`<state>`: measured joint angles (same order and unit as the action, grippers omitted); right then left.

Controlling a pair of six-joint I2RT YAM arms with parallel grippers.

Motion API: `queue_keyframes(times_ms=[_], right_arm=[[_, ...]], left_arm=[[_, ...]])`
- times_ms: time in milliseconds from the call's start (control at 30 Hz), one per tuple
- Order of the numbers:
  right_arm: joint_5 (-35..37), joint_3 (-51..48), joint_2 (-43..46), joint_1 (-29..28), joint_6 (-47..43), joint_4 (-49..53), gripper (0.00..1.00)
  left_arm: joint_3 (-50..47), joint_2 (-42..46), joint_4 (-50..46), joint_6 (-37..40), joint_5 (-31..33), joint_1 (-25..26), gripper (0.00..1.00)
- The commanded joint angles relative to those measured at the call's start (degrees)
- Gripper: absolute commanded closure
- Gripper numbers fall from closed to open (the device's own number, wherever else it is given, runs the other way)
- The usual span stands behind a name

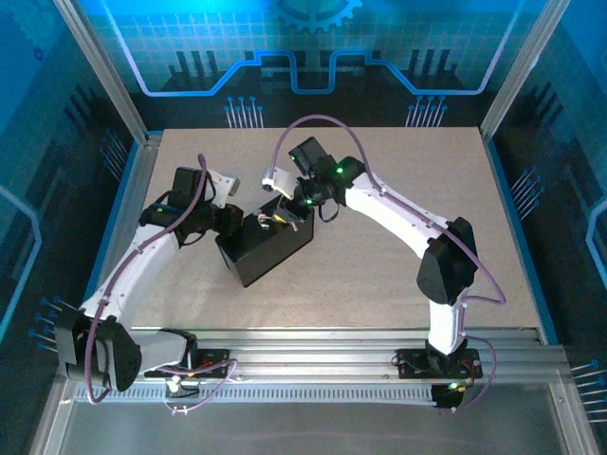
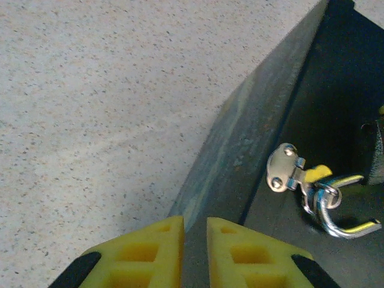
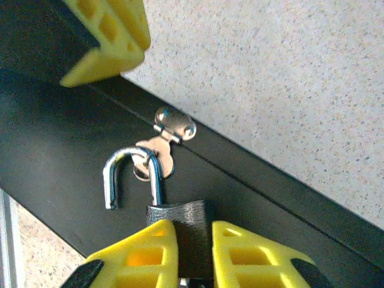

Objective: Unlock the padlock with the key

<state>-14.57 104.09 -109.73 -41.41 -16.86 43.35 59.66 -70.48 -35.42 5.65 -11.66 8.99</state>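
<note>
The dark-grey padlock (image 3: 180,215) is at the top of the black box (image 3: 72,120), and my right gripper (image 3: 193,224) is shut on its body. Its silver shackle (image 3: 114,171) stands open. One leg is free and the other is still hooked through the hasp (image 3: 174,127). A silvery sliver shows under the padlock between my fingers, and I cannot tell whether it is the key. In the left wrist view, my left gripper (image 2: 195,221) is part open at the box's edge (image 2: 240,138), with the shackle (image 2: 336,223) and the hasp (image 2: 281,169) ahead to the right.
The box (image 1: 270,251) sits left of centre on the speckled tabletop (image 1: 402,185), between the left gripper (image 1: 230,218) and the right gripper (image 1: 285,216). A yellow left finger (image 3: 114,36) sits close above the hasp. Metal frame rails line the table's edges.
</note>
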Motion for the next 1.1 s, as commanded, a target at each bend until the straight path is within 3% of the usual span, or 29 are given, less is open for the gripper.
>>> queue_keyframes(times_ms=[0, 133, 167, 267, 367, 633, 833, 1067], right_arm=[[0.6, 0.4, -2.7, 1.6, 5.1, 0.9, 0.9], [-1.1, 2.1, -2.9, 2.6, 5.5, 1.2, 0.92], [-1.7, 2.7, -3.0, 2.7, 4.7, 2.0, 0.88], [-3.0, 2.2, -2.6, 2.6, 1.2, 2.6, 0.61], [-2.5, 1.7, -2.4, 2.5, -2.3, 2.9, 0.52], [-3.0, 3.7, -2.7, 3.4, -13.9, 4.3, 0.46], [-9.7, 3.4, -2.2, 5.0, -26.6, 3.6, 0.43], [-16.4, 8.3, -6.4, 5.8, -31.5, 7.0, 0.43]], left_arm=[[1.8, -0.3, -6.9, -0.4, -4.7, -0.1, 0.84], [3.6, -2.0, -10.3, 0.7, -6.9, -0.1, 0.85], [3.8, -2.1, -10.4, 0.6, -6.5, -0.1, 0.85], [3.8, -2.1, -9.3, 0.4, -6.5, -0.1, 0.85], [4.1, -2.3, -8.5, -0.2, -7.0, -0.1, 0.85], [3.5, -2.2, -8.2, -0.1, -6.6, -0.1, 0.86], [2.8, -2.4, -7.6, -0.4, -6.8, -0.1, 0.86], [2.7, -2.7, -7.6, -0.4, -6.7, -0.1, 0.87]])
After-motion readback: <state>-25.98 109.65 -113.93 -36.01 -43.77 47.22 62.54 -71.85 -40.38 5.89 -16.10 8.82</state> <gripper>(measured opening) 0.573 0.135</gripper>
